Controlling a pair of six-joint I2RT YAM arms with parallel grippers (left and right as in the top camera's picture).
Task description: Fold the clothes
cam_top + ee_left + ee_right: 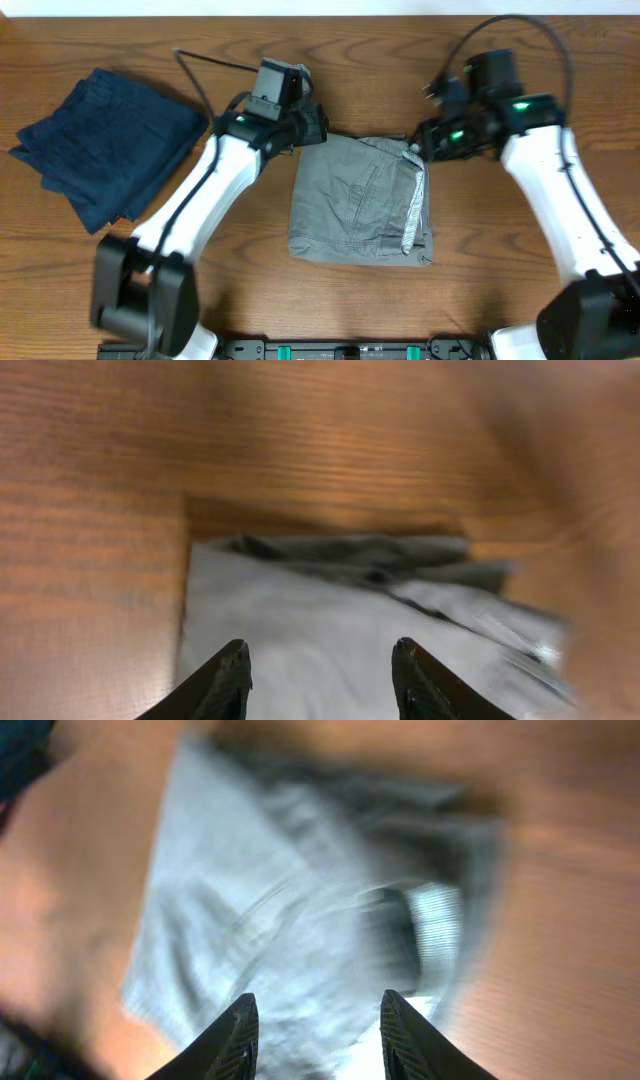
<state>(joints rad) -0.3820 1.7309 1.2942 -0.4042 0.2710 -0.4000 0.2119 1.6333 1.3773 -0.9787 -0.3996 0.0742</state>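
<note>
The grey shorts (355, 200) lie folded in the middle of the table, with pale lining showing along their right edge. They also show in the left wrist view (350, 630) and the right wrist view (300, 920). My left gripper (320, 655) is open and empty above the shorts' far left corner (312, 128). My right gripper (315, 1010) is open and empty above the shorts' far right corner (418, 150). The dark navy garment (105, 145) lies folded at the far left of the table, apart from both grippers.
The wooden table (500, 290) surrounds the clothes. A black cable (195, 75) loops above the left arm.
</note>
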